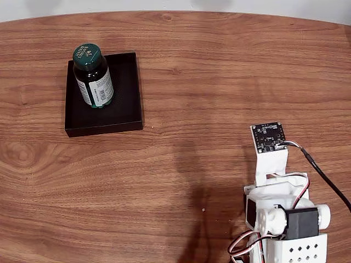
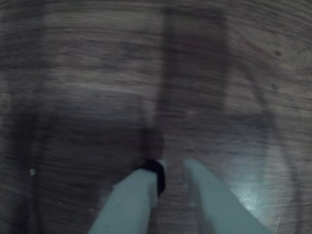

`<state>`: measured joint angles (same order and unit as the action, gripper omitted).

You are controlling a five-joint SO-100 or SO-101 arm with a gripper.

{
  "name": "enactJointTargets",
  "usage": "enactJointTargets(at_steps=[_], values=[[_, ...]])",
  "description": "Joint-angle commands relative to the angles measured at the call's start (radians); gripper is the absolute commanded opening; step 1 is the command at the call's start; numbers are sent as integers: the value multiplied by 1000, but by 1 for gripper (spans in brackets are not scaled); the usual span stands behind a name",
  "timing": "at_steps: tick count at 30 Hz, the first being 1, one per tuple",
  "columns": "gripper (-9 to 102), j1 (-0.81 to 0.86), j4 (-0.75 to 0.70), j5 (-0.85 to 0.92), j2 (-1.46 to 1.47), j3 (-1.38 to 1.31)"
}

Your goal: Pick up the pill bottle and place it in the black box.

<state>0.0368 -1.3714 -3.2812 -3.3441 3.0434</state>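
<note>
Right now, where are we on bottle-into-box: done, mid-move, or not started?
Looks done. In the fixed view the pill bottle stands upright inside the black box, with the arm folded back at the near right of the table, well clear of it. In the wrist view the gripper holds nothing, its fingers a little apart over bare wood. Nothing looks left to place.

The table [image 1: 208, 82] is of brown wood with a clear grain that runs from side to side, and its far edge is curved. Behind that edge there is a pale wall [image 1: 164, 5]. A tiny light crumb [image 1: 203, 209] lies on the wood near the bottom of the fixed view.
</note>
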Motion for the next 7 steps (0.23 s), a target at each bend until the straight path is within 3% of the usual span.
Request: enactJointTargets(at_steps=[1, 7], values=[[0, 6, -138, 31, 3, -14], [0, 28, -138, 115, 5, -14]])
